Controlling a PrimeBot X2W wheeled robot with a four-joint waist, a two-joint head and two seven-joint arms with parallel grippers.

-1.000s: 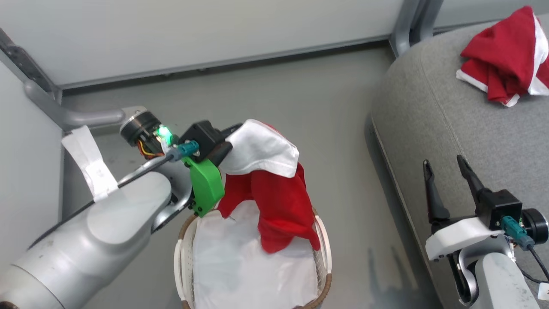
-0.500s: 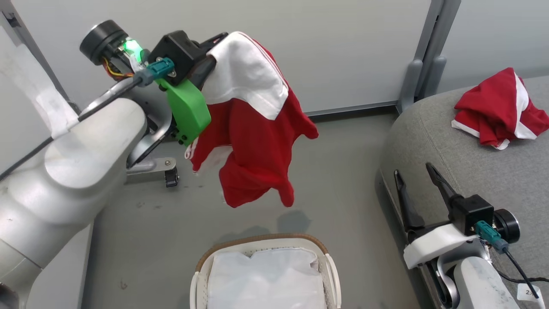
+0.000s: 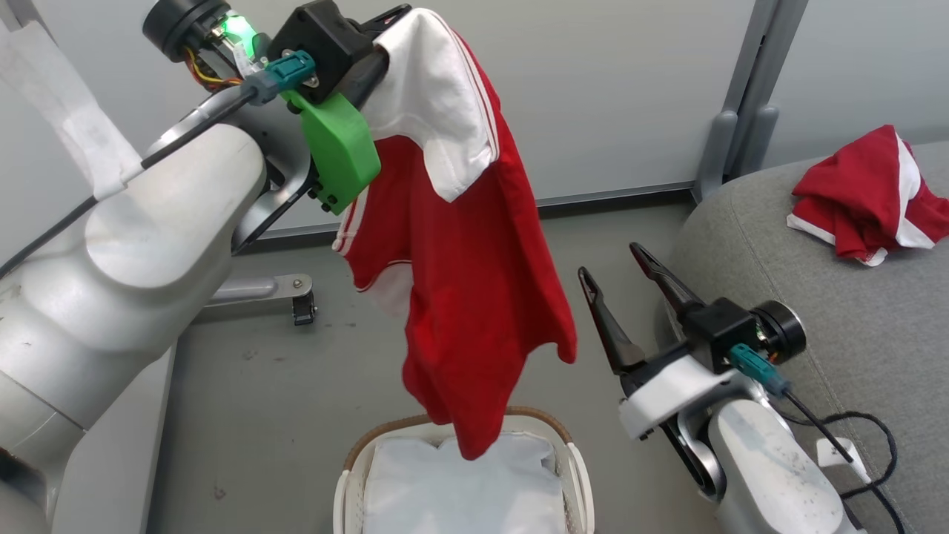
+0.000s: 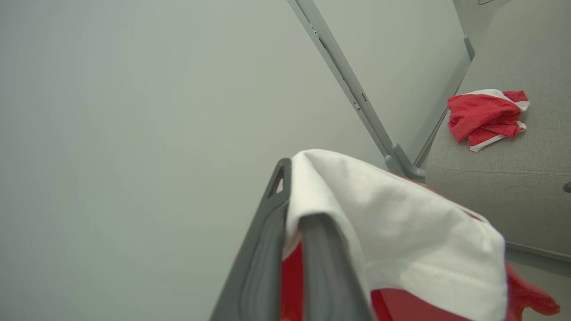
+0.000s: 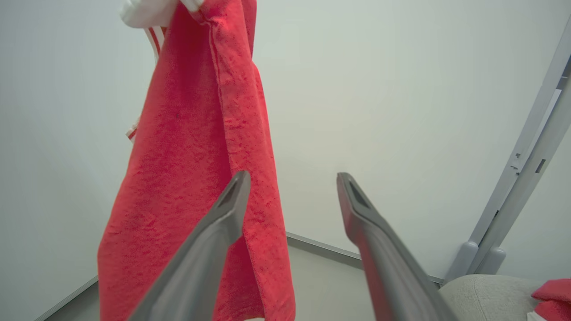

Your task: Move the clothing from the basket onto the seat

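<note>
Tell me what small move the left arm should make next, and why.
Probably swing the left gripper rightward toward the seat: its fingers grip the red jersey, which hangs above the basket, and the seat lies to the right.

Grey floor (image 3: 296, 415), pale wall (image 3: 608, 89).
Grey post (image 3: 756, 89) against the wall, metal foot (image 3: 256, 288) with a dark caster down on the floor.

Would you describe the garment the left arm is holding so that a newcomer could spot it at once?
From the big grey seat on the right, look across to the left gripper, high up. A red jersey with a white shoulder panel hangs from its shut jaws, over the basket. Unlike the crumpled red garment lying on the seat, it dangles full length in mid-air.
</note>
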